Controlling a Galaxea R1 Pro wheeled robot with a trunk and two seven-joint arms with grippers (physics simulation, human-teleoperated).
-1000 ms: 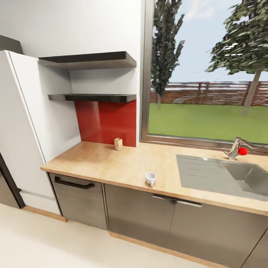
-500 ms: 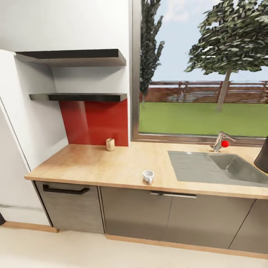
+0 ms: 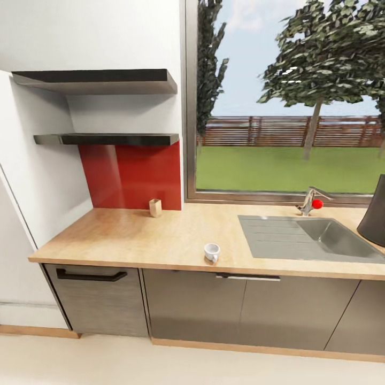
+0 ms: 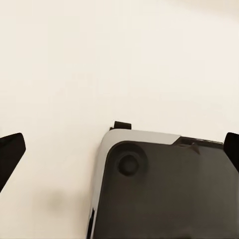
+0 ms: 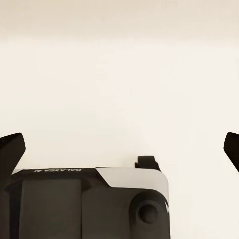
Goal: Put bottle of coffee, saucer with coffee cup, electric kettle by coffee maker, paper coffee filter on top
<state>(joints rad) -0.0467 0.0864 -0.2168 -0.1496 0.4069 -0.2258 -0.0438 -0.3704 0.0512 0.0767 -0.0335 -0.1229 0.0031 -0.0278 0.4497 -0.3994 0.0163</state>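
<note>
The surface (image 3: 160,240) runs under the window, the coffee maker (image 3: 374,216) at its far right edge. The cup (image 3: 212,252) stands near the front edge: light, rigid, breakable, best pinched across its rim. Both grippers' fingers (image 4: 11,152) (image 5: 12,149) hang spread, empty.

Left end effector (image 4: 119,149) fingers spread wide; right end effector (image 5: 119,149) likewise, both empty.

coffee maker (image 3: 374,216) cut by frame edge
</note>
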